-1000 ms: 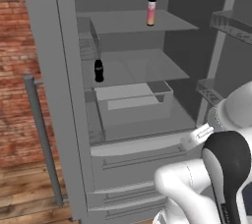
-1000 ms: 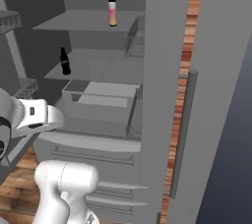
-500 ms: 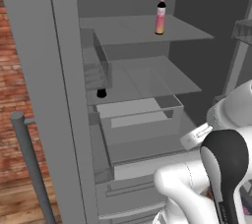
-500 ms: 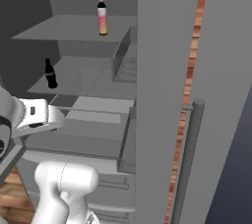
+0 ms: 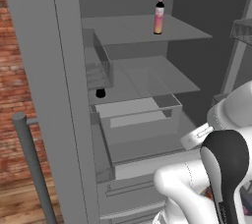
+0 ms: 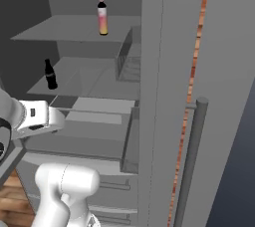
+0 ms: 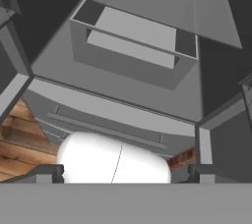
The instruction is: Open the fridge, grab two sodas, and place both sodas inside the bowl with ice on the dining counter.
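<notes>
Flat, even rendered light falls on everything with no glare or hard shadows, the fridge interior reading as dim grey that darkens toward its back wall, and all three views look soft and coarse, with slightly blurred, jagged edges.

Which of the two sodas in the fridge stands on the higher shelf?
The pink-orange bottle, on the top shelf; the dark bottle stands one shelf lower.
</notes>
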Robot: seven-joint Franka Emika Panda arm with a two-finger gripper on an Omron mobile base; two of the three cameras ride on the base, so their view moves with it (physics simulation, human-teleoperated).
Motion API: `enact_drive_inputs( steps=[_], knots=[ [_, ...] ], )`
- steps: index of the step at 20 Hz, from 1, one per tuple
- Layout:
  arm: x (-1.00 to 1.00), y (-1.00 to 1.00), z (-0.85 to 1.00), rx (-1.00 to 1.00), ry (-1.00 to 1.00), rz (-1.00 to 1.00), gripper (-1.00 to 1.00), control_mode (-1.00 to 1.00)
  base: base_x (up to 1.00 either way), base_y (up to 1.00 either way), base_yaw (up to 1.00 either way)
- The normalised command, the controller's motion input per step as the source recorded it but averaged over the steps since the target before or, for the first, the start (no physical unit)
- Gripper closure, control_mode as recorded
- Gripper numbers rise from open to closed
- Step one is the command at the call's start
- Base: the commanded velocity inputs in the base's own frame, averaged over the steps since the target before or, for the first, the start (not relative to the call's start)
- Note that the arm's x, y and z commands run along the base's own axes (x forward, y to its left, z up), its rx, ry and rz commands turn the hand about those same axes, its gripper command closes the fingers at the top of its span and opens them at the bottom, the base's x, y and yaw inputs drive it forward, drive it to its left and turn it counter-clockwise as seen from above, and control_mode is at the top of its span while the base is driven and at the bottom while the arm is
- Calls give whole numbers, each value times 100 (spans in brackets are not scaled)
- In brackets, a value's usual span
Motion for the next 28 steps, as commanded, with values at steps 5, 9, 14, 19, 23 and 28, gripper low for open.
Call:
enact_drive_inputs(
  steps=[5,9,14,19,23,28],
  knots=[
    [0,0,0,0,0,0,-100,100,69,44,-9],
    [47,11,-10,0,-1,-6,-100,-100,20,7,-3],
    [29,29,-15,0,-35,13,-100,-100,0,0,0],
    [18,30,-2,0,-46,21,-100,-100,0,0,0],
    [29,10,0,1,-32,21,-100,-100,0,0,0],
    [61,10,-7,8,-10,18,-100,-100,0,0,0]
  ],
)
